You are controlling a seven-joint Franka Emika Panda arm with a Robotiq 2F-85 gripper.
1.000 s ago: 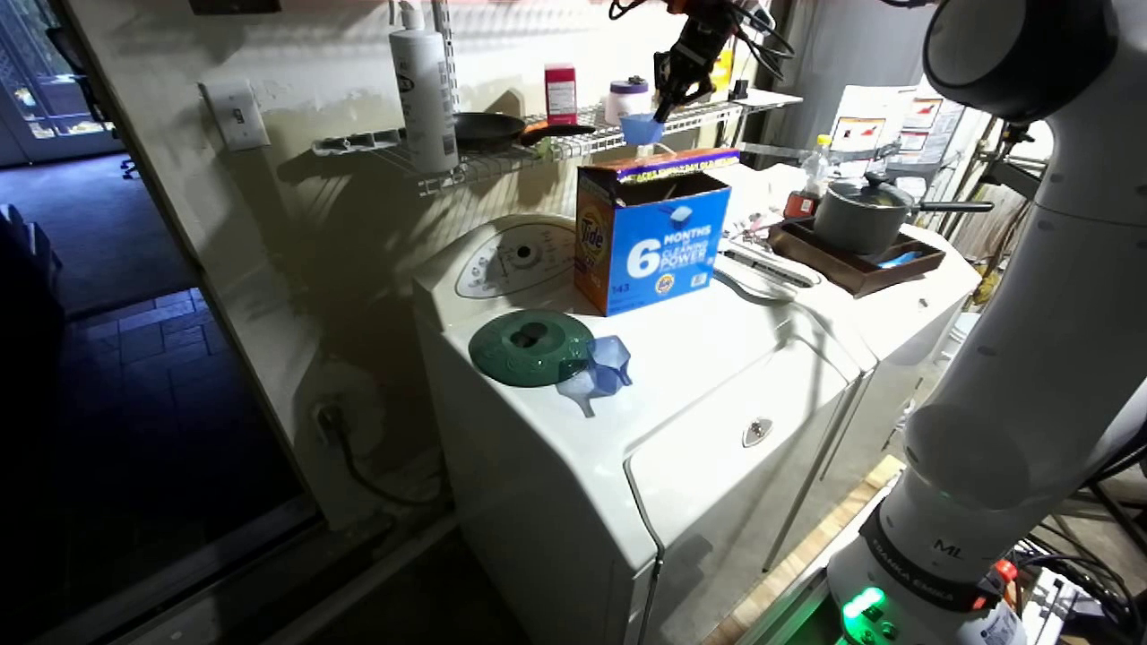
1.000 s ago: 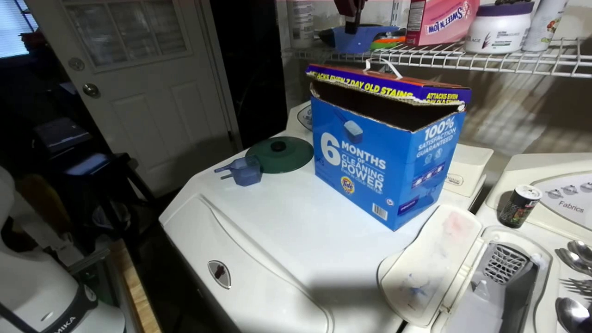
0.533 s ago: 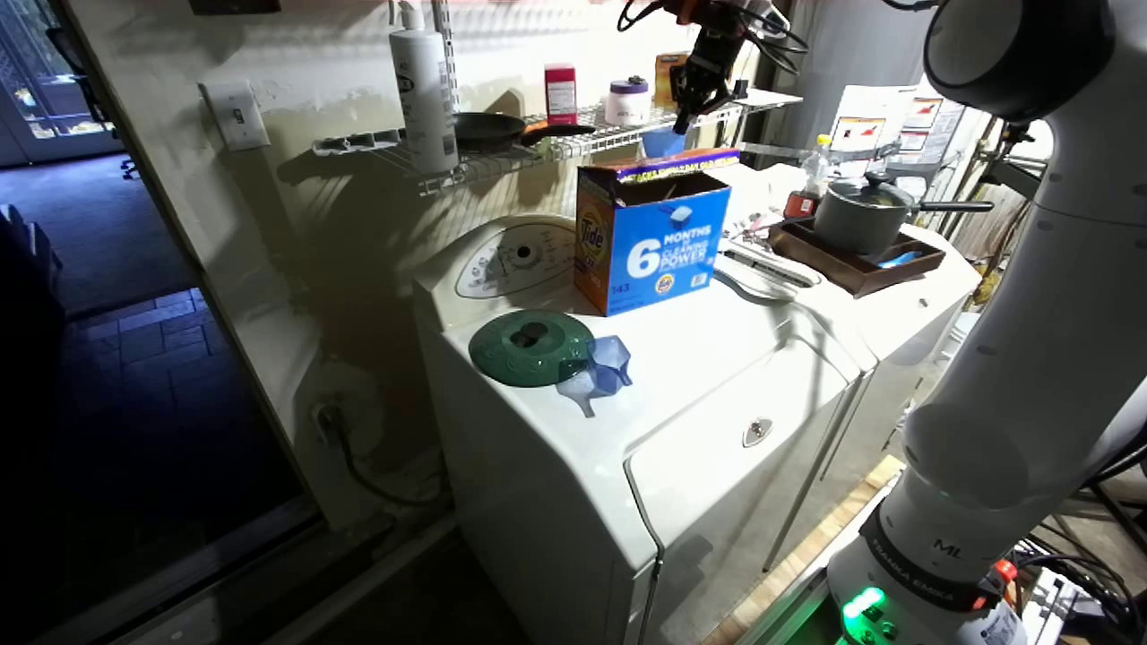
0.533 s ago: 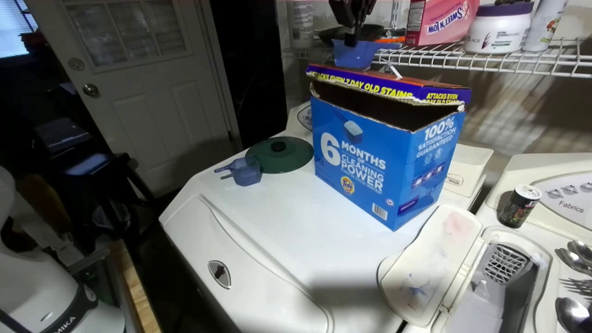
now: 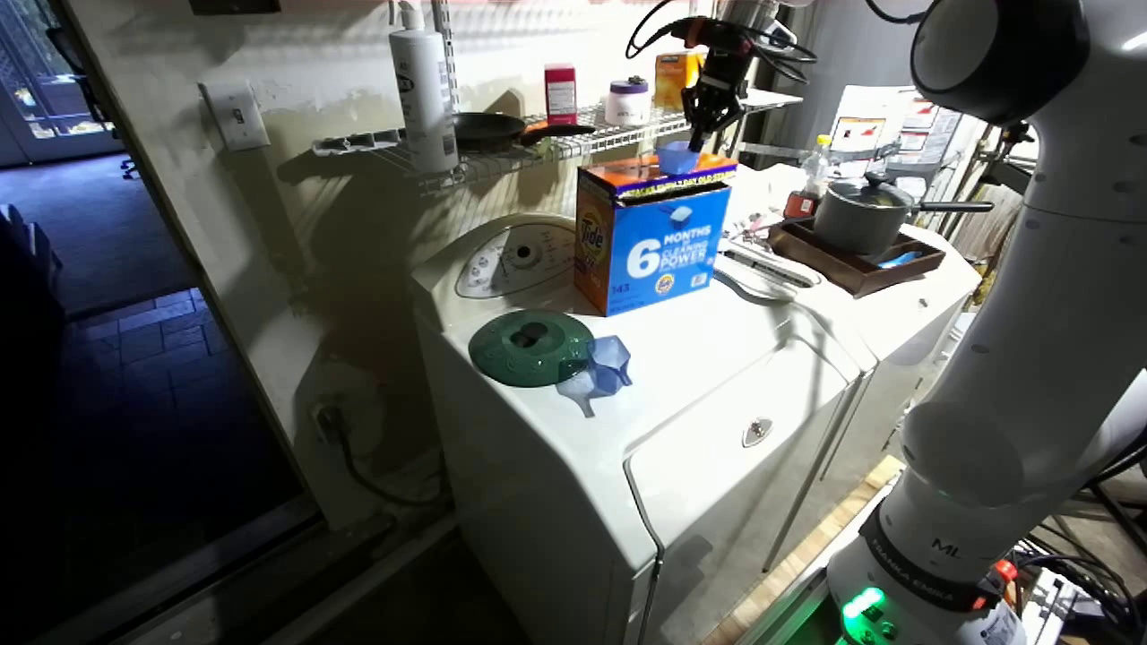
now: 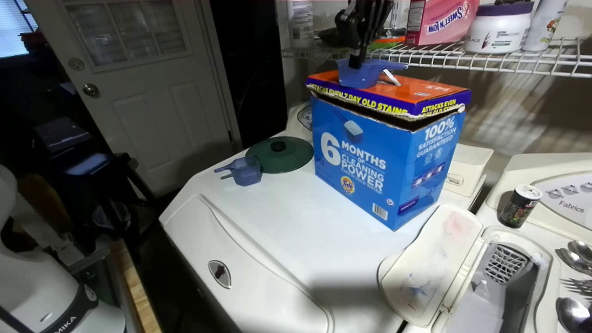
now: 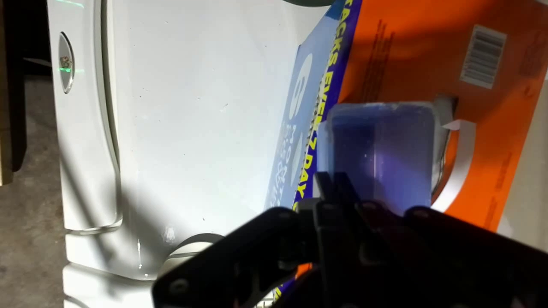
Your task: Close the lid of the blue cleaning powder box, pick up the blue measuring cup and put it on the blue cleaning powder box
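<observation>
The blue cleaning powder box (image 5: 668, 246) stands upright on the white washer; it also shows in an exterior view (image 6: 358, 157). Its lid (image 6: 430, 92), orange on top with a purple edge, lies nearly flat, with a narrow dark gap at the front. My gripper (image 5: 695, 143) is shut on the near wall of a translucent blue measuring cup (image 6: 354, 79). The cup sits upright at the lid's top, seemingly touching it, beside the white handle strap. In the wrist view the fingertips (image 7: 334, 182) pinch the cup wall, and the cup (image 7: 385, 145) covers part of the lid (image 7: 394, 51).
A second blue cup (image 6: 247, 171) stands on the washer beside a green round lid (image 6: 282, 155). A wire shelf (image 6: 444, 58) with a pink box and jar runs behind the carton. An open dispenser flap (image 6: 430, 268) and a pot (image 5: 862, 215) in a brown tray lie beyond.
My gripper has moved down with the cup, and to the right in an exterior view. The lid has swung down from raised to nearly flat, narrowing the box opening.
</observation>
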